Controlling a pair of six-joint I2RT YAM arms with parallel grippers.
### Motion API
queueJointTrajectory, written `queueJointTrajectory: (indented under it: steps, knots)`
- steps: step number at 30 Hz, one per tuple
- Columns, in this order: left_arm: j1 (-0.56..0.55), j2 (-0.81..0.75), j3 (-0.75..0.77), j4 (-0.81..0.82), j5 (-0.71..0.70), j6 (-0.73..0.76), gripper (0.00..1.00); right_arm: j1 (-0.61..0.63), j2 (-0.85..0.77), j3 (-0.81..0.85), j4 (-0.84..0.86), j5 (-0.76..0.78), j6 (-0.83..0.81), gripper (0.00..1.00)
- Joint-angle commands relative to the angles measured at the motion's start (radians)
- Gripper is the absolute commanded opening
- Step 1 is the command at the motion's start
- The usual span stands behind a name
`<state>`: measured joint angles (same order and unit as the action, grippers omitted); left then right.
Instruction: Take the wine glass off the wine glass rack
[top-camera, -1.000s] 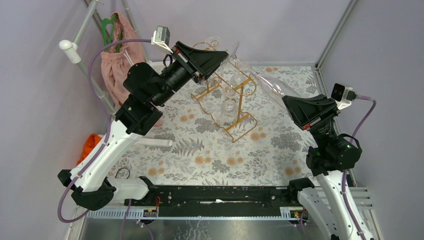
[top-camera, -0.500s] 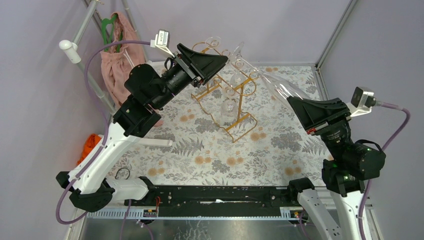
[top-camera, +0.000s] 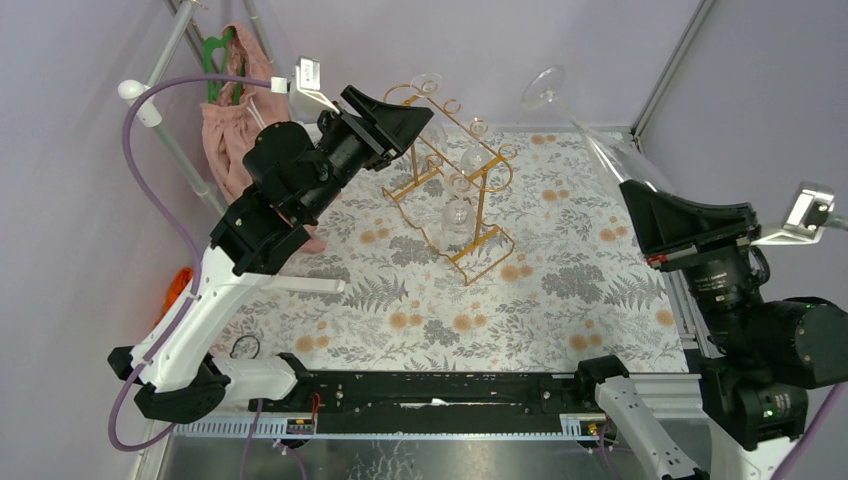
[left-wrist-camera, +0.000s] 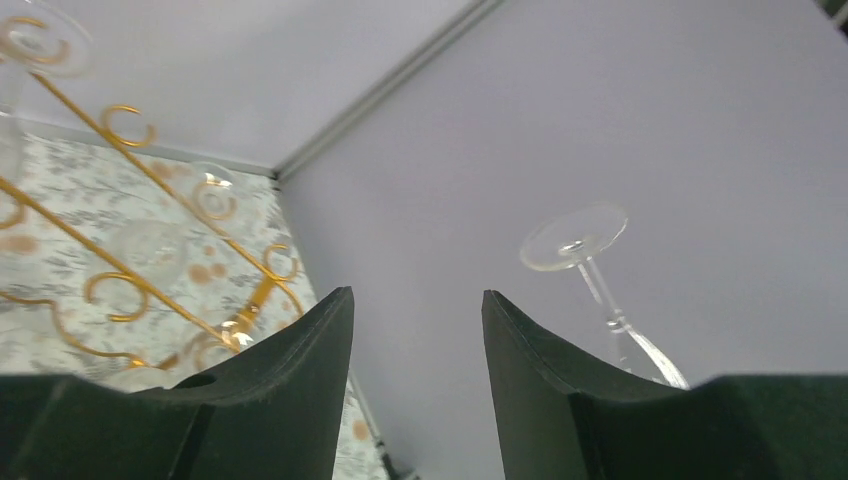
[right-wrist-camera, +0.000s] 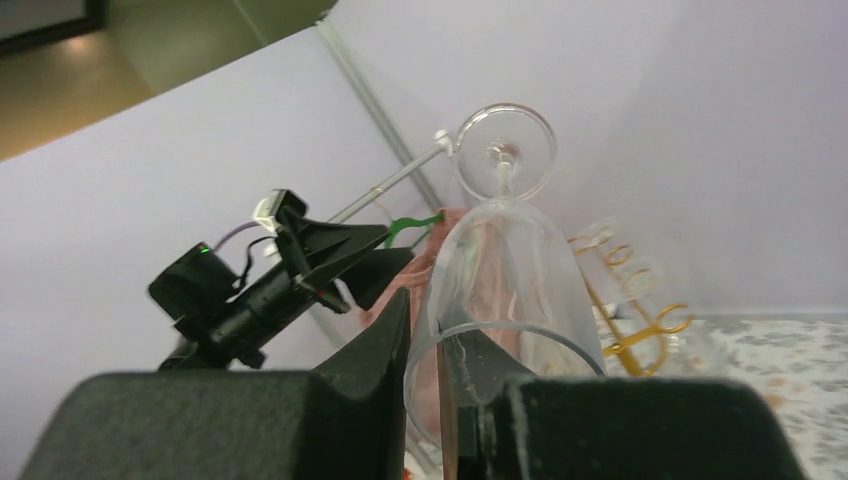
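Note:
My right gripper (top-camera: 638, 193) is shut on the rim of a clear wine glass (top-camera: 598, 148), one finger inside the bowl and one outside. The glass is held in the air to the right of the gold wire wine glass rack (top-camera: 480, 200), apart from it, with its foot pointing up and back. In the right wrist view the bowl (right-wrist-camera: 505, 270) rises from my gripper (right-wrist-camera: 430, 320). My left gripper (top-camera: 420, 118) is open and empty beside the rack's top loops. In the left wrist view the gripper (left-wrist-camera: 417, 295) shows the rack (left-wrist-camera: 130, 270) on the left and the held glass (left-wrist-camera: 573, 238) on the right.
Other clear glasses (top-camera: 458, 215) still hang upside down on the rack. A pink-draped clothes stand (top-camera: 228, 120) with a green hanger is at the back left. An orange object (top-camera: 180, 285) lies off the left edge of the floral tablecloth (top-camera: 520, 300). Grey walls enclose the back and sides.
My right arm has drawn the wine glass up and to the right, off the rack's loops. My left gripper has drawn back slightly to the left.

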<state>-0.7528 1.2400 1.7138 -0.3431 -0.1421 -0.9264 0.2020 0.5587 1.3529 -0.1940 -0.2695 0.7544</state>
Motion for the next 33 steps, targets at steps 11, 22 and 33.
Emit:
queueJointTrajectory:
  steps: [11,22,33]
  knots:
    - [-0.008,-0.086,-0.163,-0.148,-0.231,0.239,0.58,0.004,0.275,0.271,-0.413,0.408,-0.362,0.0]
    - [-0.009,-0.079,-0.175,-0.163,-0.263,0.286,0.58,0.003,0.45,0.329,-0.512,0.484,-0.433,0.0]
    - [-0.007,-0.12,-0.189,-0.181,-0.278,0.295,0.59,0.004,0.563,0.355,-0.567,0.531,-0.504,0.0]
